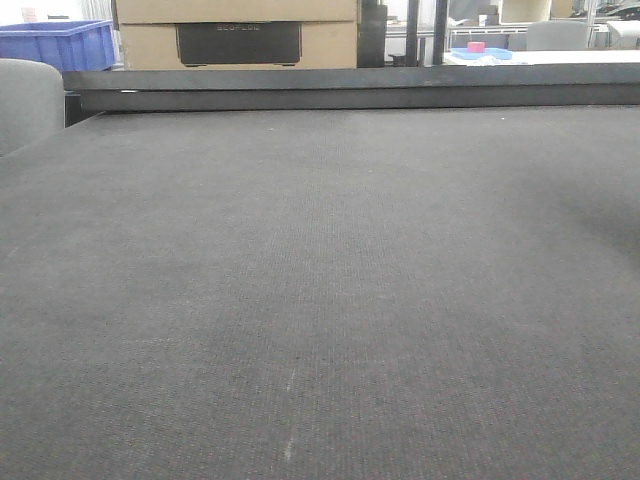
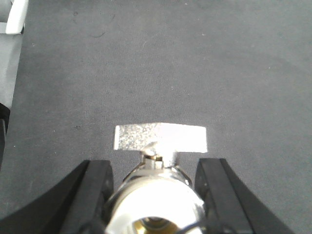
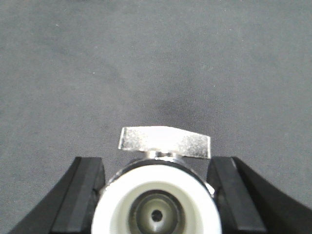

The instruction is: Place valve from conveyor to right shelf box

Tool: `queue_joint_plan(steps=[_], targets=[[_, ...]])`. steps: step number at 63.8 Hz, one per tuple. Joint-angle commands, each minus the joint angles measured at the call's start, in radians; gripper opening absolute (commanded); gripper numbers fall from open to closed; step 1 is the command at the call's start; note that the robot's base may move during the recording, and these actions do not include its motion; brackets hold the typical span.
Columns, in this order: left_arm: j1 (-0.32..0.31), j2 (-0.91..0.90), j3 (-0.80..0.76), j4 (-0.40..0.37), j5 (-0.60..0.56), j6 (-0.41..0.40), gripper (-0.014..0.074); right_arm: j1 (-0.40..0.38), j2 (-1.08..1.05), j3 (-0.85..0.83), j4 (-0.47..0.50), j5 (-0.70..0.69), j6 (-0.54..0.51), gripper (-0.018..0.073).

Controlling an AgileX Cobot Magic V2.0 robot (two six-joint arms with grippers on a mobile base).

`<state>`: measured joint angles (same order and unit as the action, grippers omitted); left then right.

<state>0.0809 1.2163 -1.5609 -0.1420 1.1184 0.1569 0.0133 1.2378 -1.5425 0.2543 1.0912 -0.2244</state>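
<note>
Filling the bottom of the left wrist view: chrome valve (image 2: 153, 200), open bore turned toward the lens with brass inside, pinched at the body between the black fingers (image 2: 95, 195) of the left gripper (image 2: 156, 165). Narrowed to the width of that body, both pads pressed against its sides. Flat silvery handle (image 2: 161, 138) set crosswise on top, just past the fingertips. Beneath and beyond, dark grey woven conveyor (image 2: 195, 58); cannot tell whether resting on the belt or lifted off it. Pale grey edge and a white corner (image 2: 14, 17) at the upper left. Same picture from the right wrist: white-capped valve (image 3: 156, 209), round white end with a small hole at the centre, gripped between the black pads (image 3: 80, 195) of the right gripper (image 3: 156, 163), closed down to the body's width. Second silvery handle (image 3: 165, 142) slightly tilted, lower at its right end. Only belt around it. From the front: wide stretch of belt running to a dark metal rail (image 1: 350, 90); behind the rail a blue bin (image 1: 60, 45), stacked cardboard boxes (image 1: 235, 35), and a small pink object (image 1: 476, 46) on a blue tray.
</note>
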Motion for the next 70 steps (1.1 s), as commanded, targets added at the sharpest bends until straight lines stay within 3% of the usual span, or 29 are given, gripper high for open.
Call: queue_joint_plan(steps=[1,70], targets=[[-0.005,-0.012,-0.009,-0.005,-0.044,-0.009,-0.0111,-0.001,-0.015,-0.017,0.007,-0.048,0.001,-0.0153],[-0.005,-0.012,-0.009,-0.005,-0.044,-0.009,-0.0111,-0.001,-0.014,-0.017,0.007,-0.054,0.001,-0.0153]])
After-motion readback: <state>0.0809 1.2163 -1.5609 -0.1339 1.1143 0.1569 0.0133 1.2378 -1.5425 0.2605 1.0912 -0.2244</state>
